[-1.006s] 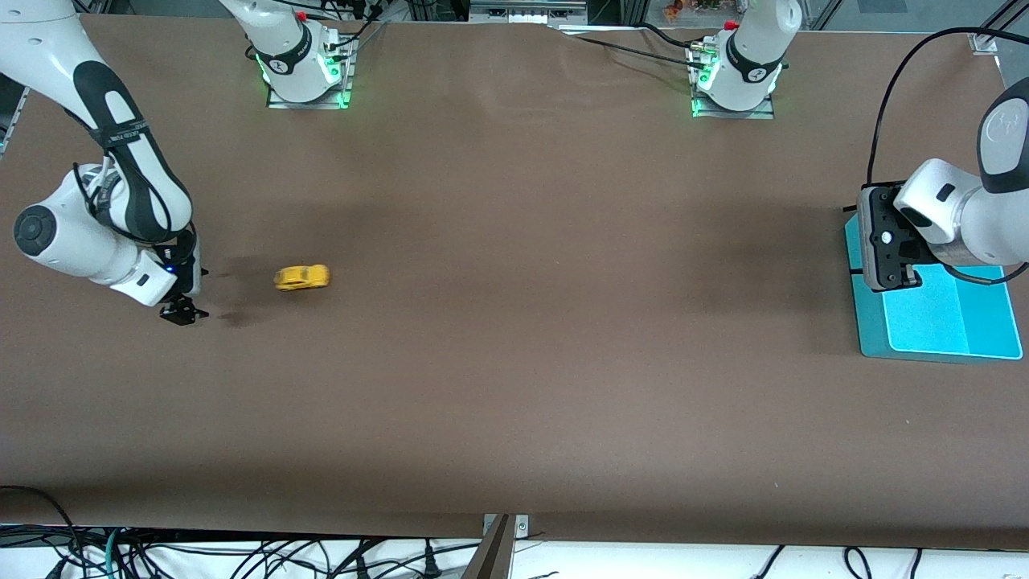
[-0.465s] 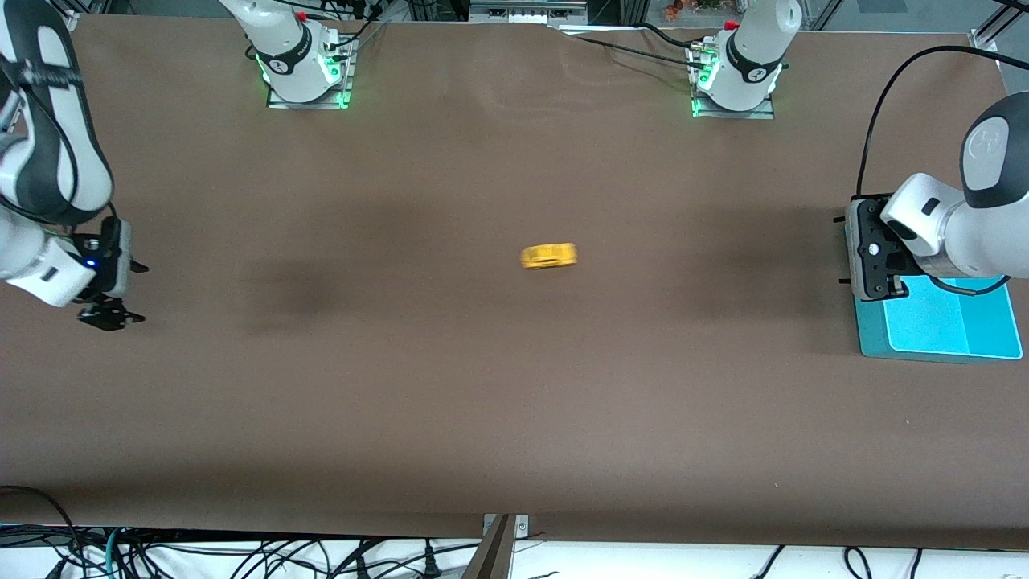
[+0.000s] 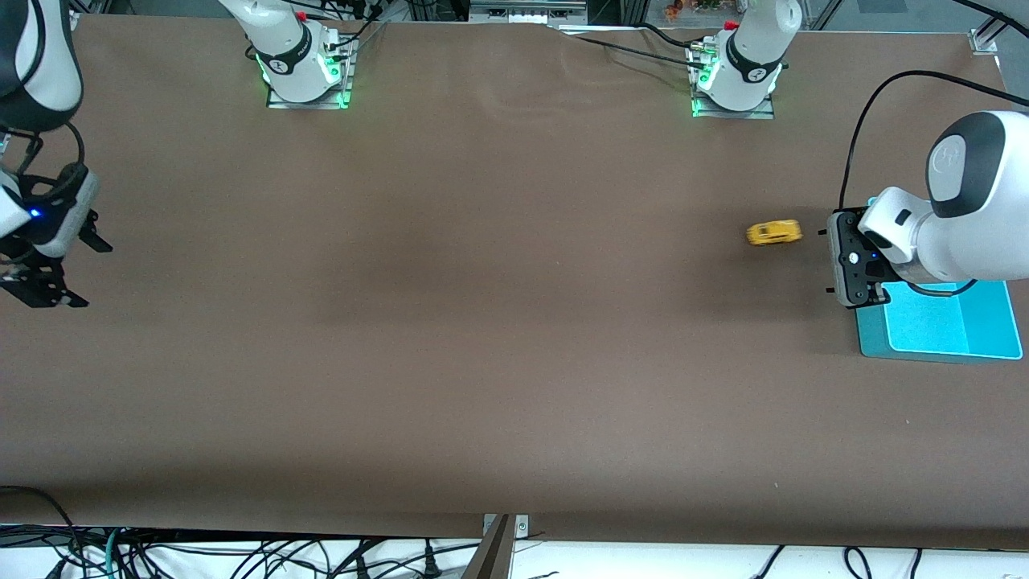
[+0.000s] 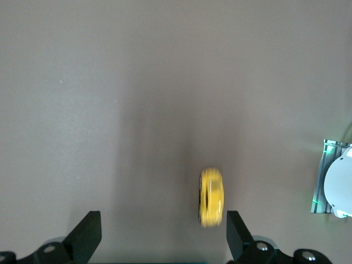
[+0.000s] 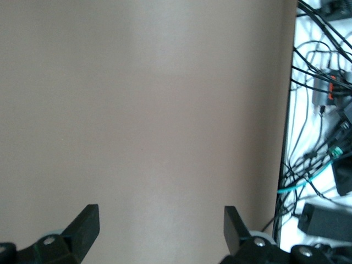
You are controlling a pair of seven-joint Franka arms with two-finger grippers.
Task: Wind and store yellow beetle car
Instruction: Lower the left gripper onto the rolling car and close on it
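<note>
The left hand [image 3: 854, 261] is held wide over the teal tray's [image 3: 949, 326] edge, the yellow beetle car [image 3: 773, 232] at its ten o'clock on the brown surface [image 3: 482, 322]; the right hand [image 3: 36, 269] is spread wide.

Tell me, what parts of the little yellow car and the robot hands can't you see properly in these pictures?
- Yellow beetle car: blurred in the front view and the left wrist view, so windows and wheels don't show.
- Left gripper: in the front view its own body hides the fingers.
- Teal tray: partly covered by the left arm.
- Right gripper: the front view's edge cuts off its arm.
</note>
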